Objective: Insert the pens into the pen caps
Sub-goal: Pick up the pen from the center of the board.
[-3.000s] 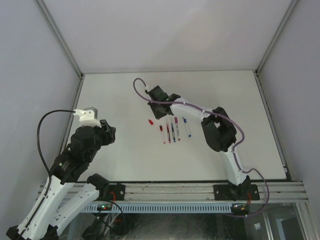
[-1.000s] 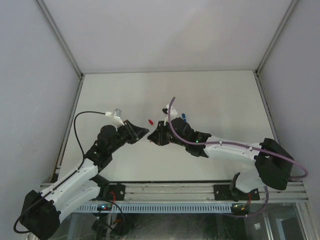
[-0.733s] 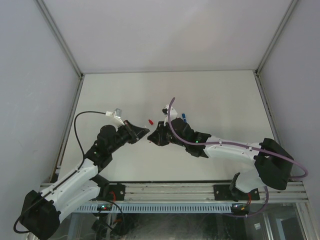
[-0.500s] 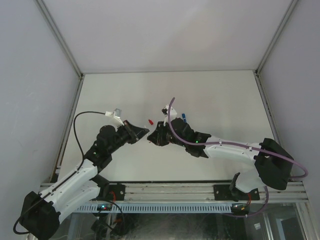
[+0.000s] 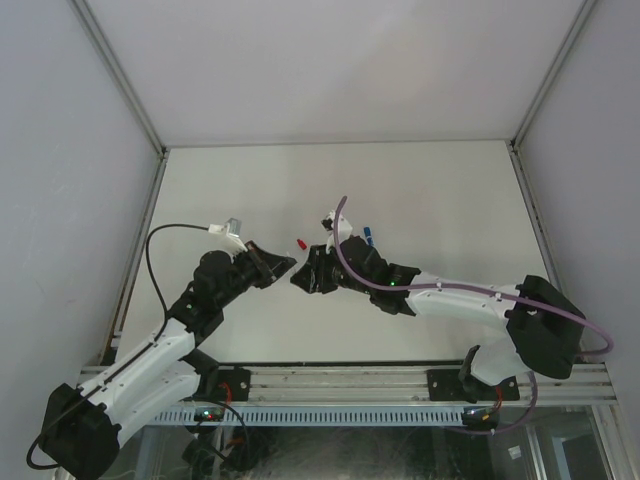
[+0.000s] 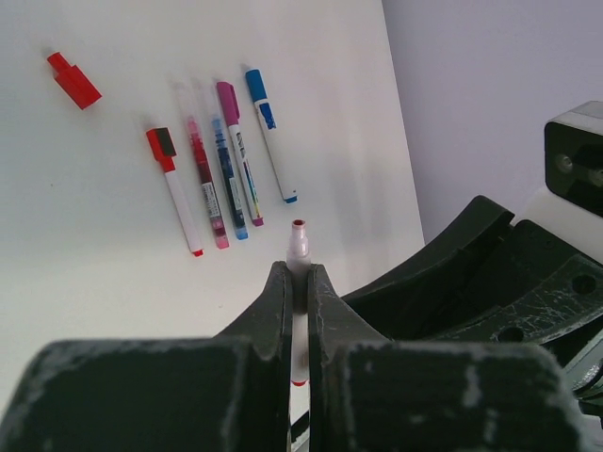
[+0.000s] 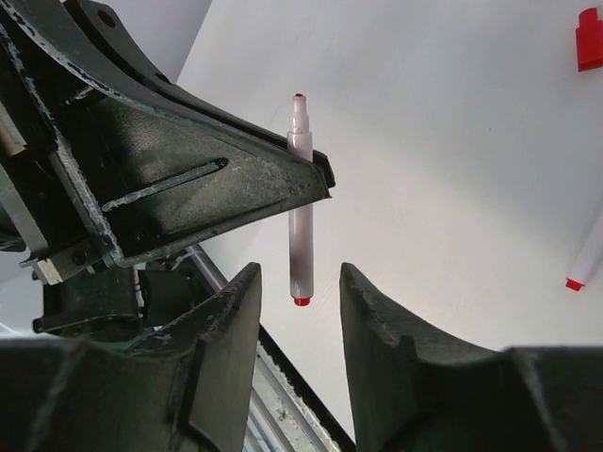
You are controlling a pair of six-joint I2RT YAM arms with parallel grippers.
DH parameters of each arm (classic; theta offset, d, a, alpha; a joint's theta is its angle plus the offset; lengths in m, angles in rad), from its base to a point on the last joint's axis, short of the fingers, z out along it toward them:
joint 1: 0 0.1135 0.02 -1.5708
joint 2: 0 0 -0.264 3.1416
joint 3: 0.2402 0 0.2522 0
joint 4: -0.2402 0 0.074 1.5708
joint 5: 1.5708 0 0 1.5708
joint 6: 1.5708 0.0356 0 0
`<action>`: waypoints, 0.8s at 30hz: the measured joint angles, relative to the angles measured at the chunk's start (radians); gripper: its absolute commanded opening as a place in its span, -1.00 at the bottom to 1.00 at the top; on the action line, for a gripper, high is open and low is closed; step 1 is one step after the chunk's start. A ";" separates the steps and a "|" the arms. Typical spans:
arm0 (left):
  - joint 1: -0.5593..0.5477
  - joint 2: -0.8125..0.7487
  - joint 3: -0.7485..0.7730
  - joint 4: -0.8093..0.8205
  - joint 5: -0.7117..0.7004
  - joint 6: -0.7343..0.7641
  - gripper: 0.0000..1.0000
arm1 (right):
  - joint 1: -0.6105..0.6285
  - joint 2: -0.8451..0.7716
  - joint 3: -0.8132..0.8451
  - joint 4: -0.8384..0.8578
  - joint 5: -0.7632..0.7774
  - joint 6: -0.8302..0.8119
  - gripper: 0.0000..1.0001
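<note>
My left gripper (image 6: 299,274) is shut on a red pen (image 6: 299,247), a white barrel with its bare red tip pointing up past the fingertips. In the right wrist view the same pen (image 7: 301,202) hangs from the left fingers (image 7: 198,193), and its red lower end sits between the jaws of my open right gripper (image 7: 300,281), touching neither. In the top view the left gripper (image 5: 287,264) and right gripper (image 5: 299,278) meet tip to tip above the table. A loose red pen cap (image 6: 73,79) (image 5: 301,243) lies on the table beyond them.
Several more pens (image 6: 226,179) lie side by side in a row on the white table (image 5: 450,200), behind the right arm in the top view. One pen's red end (image 7: 584,264) shows at the right edge of the right wrist view. Walls enclose the table.
The right gripper has opened and let go of the red pen. The left gripper has shut on it and now holds it alone. Both arms moved a good way.
</note>
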 measured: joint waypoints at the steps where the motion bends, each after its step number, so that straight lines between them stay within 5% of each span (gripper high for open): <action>1: 0.000 0.000 0.000 0.000 -0.001 0.000 -0.99 | 0.000 0.002 0.000 0.000 0.000 0.000 -0.29; 12: 0.000 0.000 0.000 -0.005 -0.004 0.000 -1.00 | 0.000 0.023 0.000 0.015 -0.042 -0.003 -0.62; 18: 0.000 -0.005 0.000 -0.008 -0.005 0.000 -0.99 | 0.000 0.027 0.000 0.014 -0.041 -0.006 -1.00; 24: 0.000 -0.007 0.000 -0.013 -0.007 0.002 -0.44 | -0.001 0.027 0.000 0.014 -0.042 -0.007 -1.00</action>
